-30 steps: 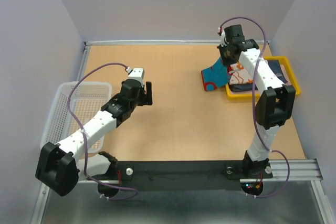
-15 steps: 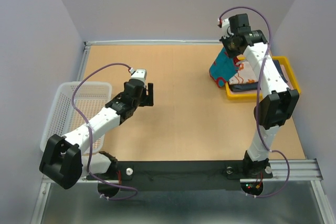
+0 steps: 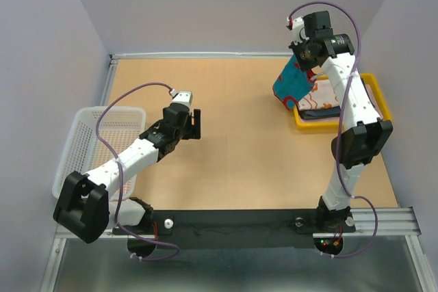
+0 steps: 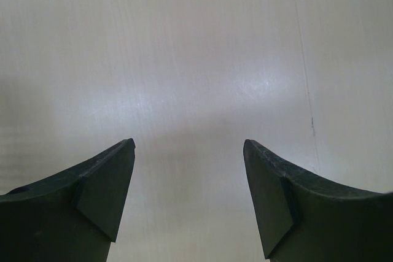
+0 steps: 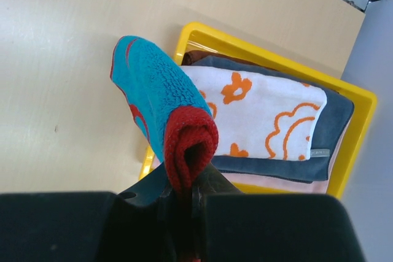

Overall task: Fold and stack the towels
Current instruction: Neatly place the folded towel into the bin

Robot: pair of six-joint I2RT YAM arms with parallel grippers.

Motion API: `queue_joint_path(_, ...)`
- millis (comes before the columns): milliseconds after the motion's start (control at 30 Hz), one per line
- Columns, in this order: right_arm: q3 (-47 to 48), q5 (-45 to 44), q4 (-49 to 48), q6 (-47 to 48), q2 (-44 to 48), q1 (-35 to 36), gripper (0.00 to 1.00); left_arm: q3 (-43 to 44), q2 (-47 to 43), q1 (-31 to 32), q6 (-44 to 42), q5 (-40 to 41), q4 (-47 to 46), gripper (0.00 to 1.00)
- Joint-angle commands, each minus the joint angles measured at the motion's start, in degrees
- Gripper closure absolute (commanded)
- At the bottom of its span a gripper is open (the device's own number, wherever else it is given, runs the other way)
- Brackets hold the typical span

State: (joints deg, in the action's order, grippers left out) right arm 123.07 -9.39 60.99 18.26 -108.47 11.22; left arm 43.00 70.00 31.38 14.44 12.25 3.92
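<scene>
A: State of the right hand [image 3: 306,68]?
B: Clenched on the red-and-teal towel [image 3: 293,85]. It pinches a bunched red edge, and in the wrist view the teal part hangs away from the fingers.
A: Is the towel off the surface [image 3: 233,155]?
B: Mostly lifted, hanging at the left rim of the yellow tray [image 3: 380,104]. The lower end may touch the rim or the surface; the top view doesn't settle it.
A: Tray contents?
B: A folded stack. The orange-patterned towel [image 5: 258,115] is on top, with the navy towel [image 5: 341,115] under it, showing past its edges. There's a brown sliver at the far corner, too little of it to identify.
A: Left hand [image 3: 194,122]?
B: Released, fingers spread, nothing between them. It hovers over bare surface on the left side, well apart from the tray. The white mesh basket [image 3: 85,141] sits at the left edge beside that arm.
</scene>
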Motion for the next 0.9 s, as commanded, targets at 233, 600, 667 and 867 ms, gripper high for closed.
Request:
queue_joint_path(233, 2.3, -0.5, 1.0, -1.6, 5.9, -0.7, 0.99, 2.3, 1.0, -0.1, -0.2, -1.4, -1.7, 0.18)
queue_joint_path(600, -2.8, -4.3, -0.5, -1.7, 8.4, -1.8, 1.00, 2.3, 0.9, -0.2, -0.2, -1.2, -1.6, 0.18)
queue_joint_path(667, -3.3, -5.8, -0.6, -2.2, 7.5, -2.0, 1.00, 2.2, 0.9, -0.2, -0.3, -1.0, -1.6, 0.18)
queue_joint_path(867, -4.2, -9.3, -2.5, -3.2, 5.2, -4.5, 0.99, 2.2, 0.8, -0.3, -0.4, -0.7, -1.6, 0.18)
